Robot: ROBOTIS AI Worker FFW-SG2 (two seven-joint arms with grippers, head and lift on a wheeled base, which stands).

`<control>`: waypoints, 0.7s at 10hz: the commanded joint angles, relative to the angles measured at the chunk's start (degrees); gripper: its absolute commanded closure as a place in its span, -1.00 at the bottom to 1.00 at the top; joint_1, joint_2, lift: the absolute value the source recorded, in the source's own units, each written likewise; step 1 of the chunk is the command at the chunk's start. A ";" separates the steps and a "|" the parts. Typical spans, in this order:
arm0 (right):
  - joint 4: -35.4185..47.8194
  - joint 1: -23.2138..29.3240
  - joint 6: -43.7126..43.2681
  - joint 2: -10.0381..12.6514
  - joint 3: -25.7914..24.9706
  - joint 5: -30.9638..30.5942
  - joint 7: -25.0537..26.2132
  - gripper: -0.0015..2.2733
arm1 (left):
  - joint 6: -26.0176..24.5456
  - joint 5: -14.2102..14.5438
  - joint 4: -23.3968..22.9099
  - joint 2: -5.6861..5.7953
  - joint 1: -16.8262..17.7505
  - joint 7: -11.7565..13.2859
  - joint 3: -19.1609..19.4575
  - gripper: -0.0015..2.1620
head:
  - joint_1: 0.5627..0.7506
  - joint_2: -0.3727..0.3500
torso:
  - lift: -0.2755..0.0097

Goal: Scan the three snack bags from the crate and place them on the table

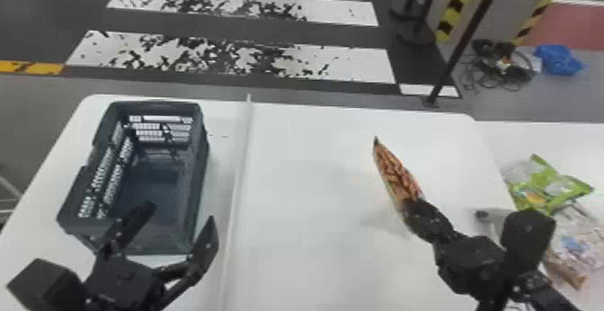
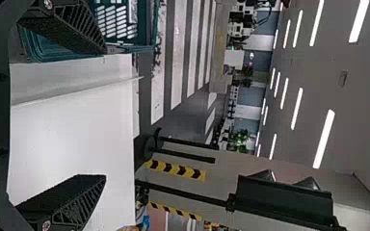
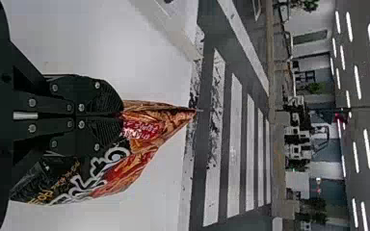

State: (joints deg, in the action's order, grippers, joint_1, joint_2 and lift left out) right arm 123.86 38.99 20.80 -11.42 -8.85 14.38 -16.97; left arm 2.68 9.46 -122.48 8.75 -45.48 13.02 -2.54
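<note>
Snack bag (image 3: 147,130) is pinched between the closed fingers of my right gripper (image 3: 121,115), over the white table (image 1: 310,184). I judge it is the last of three, since green bag (image 1: 546,184) and pale bag (image 1: 579,242) lie to the right. Next I would scan it, if this is still needed, then lower it near them. It looks glossy, creased, orange-red and black, with a pointed corner. My left gripper (image 1: 180,215) is spread, near the crate (image 1: 203,184).

The white bench (image 1: 310,175) carries a dark crate (image 1: 200,153) at left, and a second bench (image 1: 539,139) at right a green bag (image 1: 548,179) and, nearer, a pale bag (image 1: 579,251).
</note>
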 commanded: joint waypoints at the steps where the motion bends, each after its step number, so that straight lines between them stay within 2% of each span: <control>1: 4.55 0.12 10.27 1.67 -7.06 12.69 -1.92 0.90 | -0.18 -0.14 0.40 0.04 0.48 -0.01 -0.54 -0.93 | 0.41 -0.33 | 0.68; 3: 5.17 -1.11 23.81 4.48 -13.74 25.17 -6.93 0.90 | 0.00 -0.40 0.75 0.04 1.09 -0.01 -0.89 -0.93 | 0.41 -0.43 | 0.68; 5: 5.08 -2.25 31.54 5.71 -18.84 35.81 -8.96 0.90 | -0.18 -0.40 1.72 0.22 2.06 -0.01 -1.06 -0.93 | 0.41 -0.38 | 0.68; 6: 3.76 -4.72 36.64 6.77 -21.03 37.04 -8.43 0.90 | -0.18 -0.49 2.24 0.31 2.85 -0.10 -1.68 -0.93 | 0.41 -0.37 | 0.68; 7: -0.02 -7.18 37.70 7.56 -22.00 35.63 -6.41 0.90 | -0.35 -1.28 2.42 0.31 3.38 -0.10 -1.94 -0.93 | 0.41 -0.38 | 0.68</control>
State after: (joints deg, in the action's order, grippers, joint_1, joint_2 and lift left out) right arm 125.60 33.09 57.49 -4.26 -30.20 50.41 -23.50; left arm 2.40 8.55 -120.17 9.04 -42.40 12.89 -4.31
